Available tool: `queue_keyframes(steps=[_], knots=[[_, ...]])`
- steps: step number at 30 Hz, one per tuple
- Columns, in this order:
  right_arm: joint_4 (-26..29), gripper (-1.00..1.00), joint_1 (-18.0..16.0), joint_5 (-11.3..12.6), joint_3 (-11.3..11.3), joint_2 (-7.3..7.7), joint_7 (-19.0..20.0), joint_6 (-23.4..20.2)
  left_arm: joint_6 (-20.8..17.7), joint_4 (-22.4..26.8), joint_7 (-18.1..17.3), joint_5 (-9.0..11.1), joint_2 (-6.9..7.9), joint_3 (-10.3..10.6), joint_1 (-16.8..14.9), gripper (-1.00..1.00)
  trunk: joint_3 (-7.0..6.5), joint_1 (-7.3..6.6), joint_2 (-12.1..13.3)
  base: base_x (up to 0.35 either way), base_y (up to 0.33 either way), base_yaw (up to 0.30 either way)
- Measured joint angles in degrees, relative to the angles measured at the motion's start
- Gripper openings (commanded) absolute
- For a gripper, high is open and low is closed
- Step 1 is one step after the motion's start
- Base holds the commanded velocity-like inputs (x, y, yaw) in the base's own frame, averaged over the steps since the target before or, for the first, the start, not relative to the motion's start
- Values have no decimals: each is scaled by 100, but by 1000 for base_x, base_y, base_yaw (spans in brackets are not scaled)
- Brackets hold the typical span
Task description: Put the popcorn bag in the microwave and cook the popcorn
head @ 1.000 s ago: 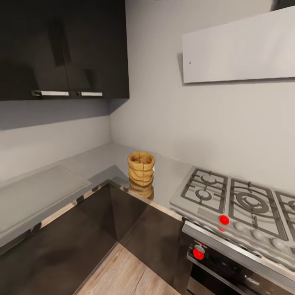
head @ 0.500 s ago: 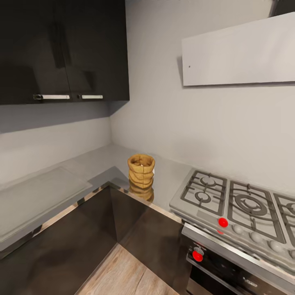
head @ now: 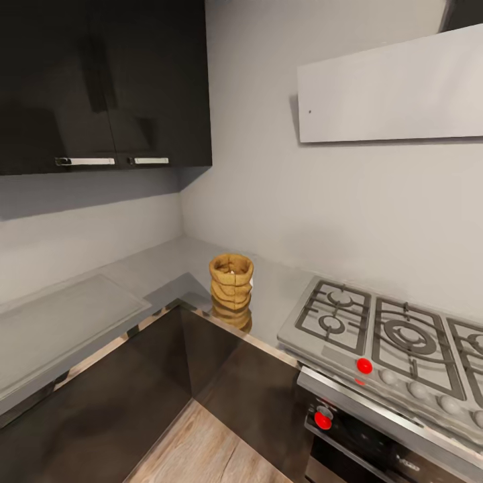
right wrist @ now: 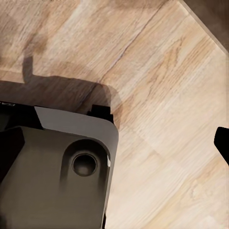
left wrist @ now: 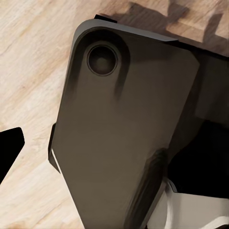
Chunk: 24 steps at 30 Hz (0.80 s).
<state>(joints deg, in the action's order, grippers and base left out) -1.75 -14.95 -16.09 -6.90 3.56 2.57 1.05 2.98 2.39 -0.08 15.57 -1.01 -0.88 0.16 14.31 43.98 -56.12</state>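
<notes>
Both wrist cameras look straight down at pale wood-plank floor [right wrist: 162, 95] past a dark grey, rounded robot base panel [left wrist: 124, 143]. This suggests the arms hang low at the robot's sides, tucked for travel and not reaching. A black sliver at the edge of each wrist view may be a fingertip of the left end effector [left wrist: 8, 150] and the right end effector [right wrist: 222, 143], but I cannot tell whether either is released or clenched; nothing lies between them.

Further out, in the head view, the small tan-yellow paper popcorn bag [head: 231, 280] with bulging horizontal folds stands upright, rolled rim open, on the glossy grey L-shaped countertop [head: 154, 265]. It sits in the inner corner, close to the front edge, where an arm could likely reach it from the floor in front. Its reflection shows on the glossy grey countertop just in front of it.

To its side, apart from it, lies the steel gas hob [head: 382, 335] with red-marked knobs, above a steel oven front. A white hood [head: 389, 87] hangs on the pale grey wall, and dark upper cabinets [head: 100, 80] close off the other side.

The pickup has evidently not begun.
</notes>
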Motion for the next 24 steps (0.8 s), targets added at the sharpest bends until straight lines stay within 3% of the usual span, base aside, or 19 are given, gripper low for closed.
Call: queue_keyframes(steps=[8, 9, 11, 12, 15, 17, 18, 21, 24], knots=[[152, 100, -6, -56, 5, -73, -5, -2, 1, -1, 0, 0, 5, 3, 0, 100, 0, 0, 0, 0, 0, 0], [707, 100, -5, -56, 13, -177, 19, -322, 1, -2, 0, -7, -2, 9, 0, 100, 1, 0, 0, 0, 0, 0], [1784, 100, -11, -55, 21, -218, 48, -924, 1, -2, 0, -8, -3, 13, 0, 100, -1, 0, 0, 0, 0, 0], [2503, 100, -10, -127, 21, -363, 90, -1606, 2, -2, 0, -8, -2, 10, 0, 100, -1, 0, 1, 0, 0, 0], [3762, 100, -8, -443, 51, -678, 303, -2549, 2, -4, 0, -1, 1, 7, 0, 100, -1, 0, 0, 0, 0, 0], [4374, 100, -7, -705, 313, -896, 511, -3048, 2, -2, 0, 1, 4, 7, 0, 100, -1, 0, 0, 0, 0, 0], [4708, 100, -7, -779, 566, -968, 622, -3291, 2, -2, 0, 1, 5, 6, 0, 100, -1, 0, 0, 0, 0, 0], [5696, 100, -7, -826, 1135, -1124, 785, -3946, 1, -2, 0, 1, 5, 3, 0, 100, -1, -1, 0, 0, 0, 0], [6454, 100, -5, -832, 1349, -1227, 1028, -4370, 1, -1, 0, 1, 5, 1, 0, 100, -1, 0, 0, 0, 0, 0]])
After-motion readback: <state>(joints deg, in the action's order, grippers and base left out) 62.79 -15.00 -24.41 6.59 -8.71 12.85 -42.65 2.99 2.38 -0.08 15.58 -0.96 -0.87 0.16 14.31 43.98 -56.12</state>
